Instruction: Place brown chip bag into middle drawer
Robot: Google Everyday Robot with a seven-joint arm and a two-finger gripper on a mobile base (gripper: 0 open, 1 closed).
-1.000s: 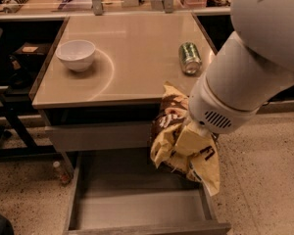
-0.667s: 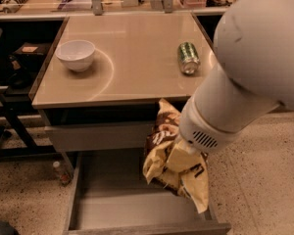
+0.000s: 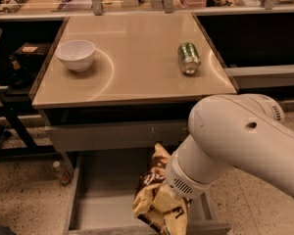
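Observation:
The brown chip bag [image 3: 159,204] is crinkled, dark brown and pale yellow, and stands upright low over the right half of the open middle drawer [image 3: 105,195]. My gripper [image 3: 170,192] is at the end of the big white arm, pressed against the bag's right side and shut on it. The wrist and the bag hide the fingers. The drawer is pulled out below the table, and its grey floor shows bare to the left of the bag.
A white bowl [image 3: 76,54] and a green can [image 3: 188,58] lying on its side sit on the beige table [image 3: 137,82]. A closed drawer front with pale scratches [image 3: 112,135] is above the open drawer. A dark chair stands at the left.
The arm has swung down and to the left with the bag, which now hangs lower over the open drawer. The bowl and can have not moved.

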